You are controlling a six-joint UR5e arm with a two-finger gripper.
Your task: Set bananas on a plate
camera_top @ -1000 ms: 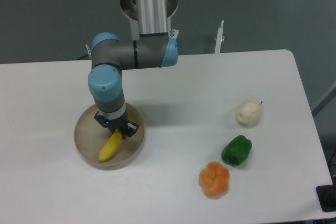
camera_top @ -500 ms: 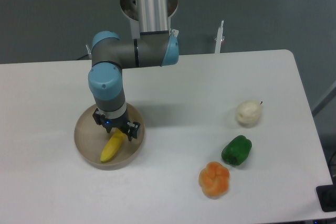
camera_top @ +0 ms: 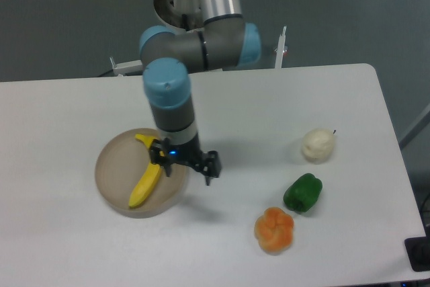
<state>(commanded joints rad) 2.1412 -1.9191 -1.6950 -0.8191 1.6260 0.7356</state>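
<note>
The yellow banana lies in the round beige plate at the left of the table, its stem end toward the back. My gripper hangs over the plate's right rim, just right of the banana. Its fingers are spread apart and hold nothing. The arm's wrist rises above it.
A green pepper, an orange lobed fruit and a whitish round fruit sit on the right half of the white table. The table's right edge is near them.
The gripper has let go of the banana, risen and moved right off the plate's middle. The banana now lies free in the plate.
</note>
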